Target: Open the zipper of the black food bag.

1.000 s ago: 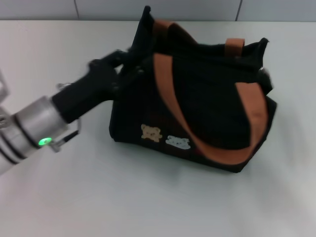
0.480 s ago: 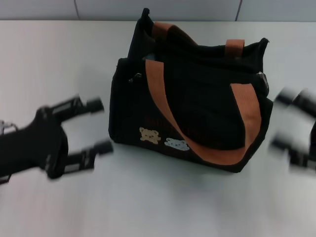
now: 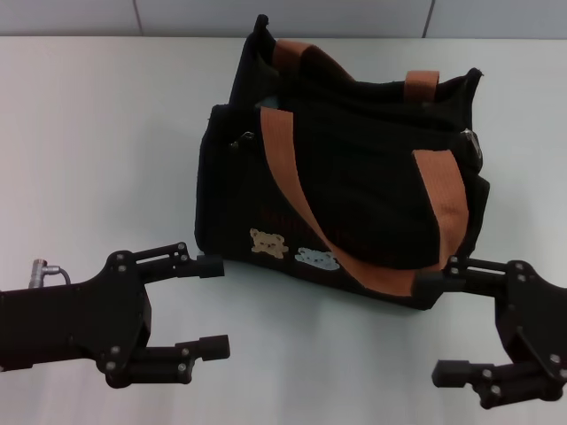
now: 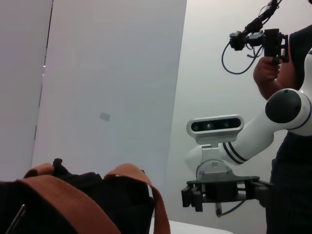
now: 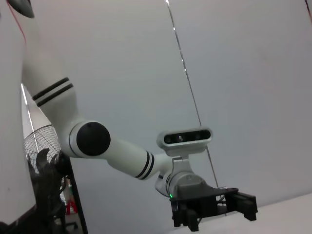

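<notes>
On your white table (image 3: 106,133), boxy black fabric food bag (image 3: 354,177) between left gripper (image 3: 208,305) and right gripper (image 3: 438,326), both spread wide, empty.

the head camera looks steeply down on the table (image 3: 80,133) from close above. each wrist camera looks level across it, catching the opposite arm; left wrist shares the black food bag (image 4: 87,204).

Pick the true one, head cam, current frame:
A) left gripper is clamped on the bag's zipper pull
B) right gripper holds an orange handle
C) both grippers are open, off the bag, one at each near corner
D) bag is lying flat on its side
C: the left gripper and right gripper both show spread fingers holding nothing, in front of the upright black food bag.
</notes>
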You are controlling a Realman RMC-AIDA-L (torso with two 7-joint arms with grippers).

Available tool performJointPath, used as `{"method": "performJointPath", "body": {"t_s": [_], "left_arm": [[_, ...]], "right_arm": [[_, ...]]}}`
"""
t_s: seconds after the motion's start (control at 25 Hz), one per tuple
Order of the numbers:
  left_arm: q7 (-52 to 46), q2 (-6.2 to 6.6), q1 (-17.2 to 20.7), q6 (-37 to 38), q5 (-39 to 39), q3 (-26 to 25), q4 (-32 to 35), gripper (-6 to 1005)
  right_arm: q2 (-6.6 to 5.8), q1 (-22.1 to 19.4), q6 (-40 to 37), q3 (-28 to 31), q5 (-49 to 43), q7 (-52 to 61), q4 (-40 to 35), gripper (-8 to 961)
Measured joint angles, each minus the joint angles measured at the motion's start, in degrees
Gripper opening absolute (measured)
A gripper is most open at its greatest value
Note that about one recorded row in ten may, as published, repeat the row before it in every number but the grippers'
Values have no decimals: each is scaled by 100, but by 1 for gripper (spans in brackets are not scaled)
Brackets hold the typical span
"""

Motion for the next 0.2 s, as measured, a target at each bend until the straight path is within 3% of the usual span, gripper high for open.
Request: {"method": "performJointPath", "body": {"t_s": [0.2], "left_arm": [[-8,-1,0,14,-21,-26,1,784]], "right_arm": [[38,49,109,-8,-3,114,-14,840]]}}
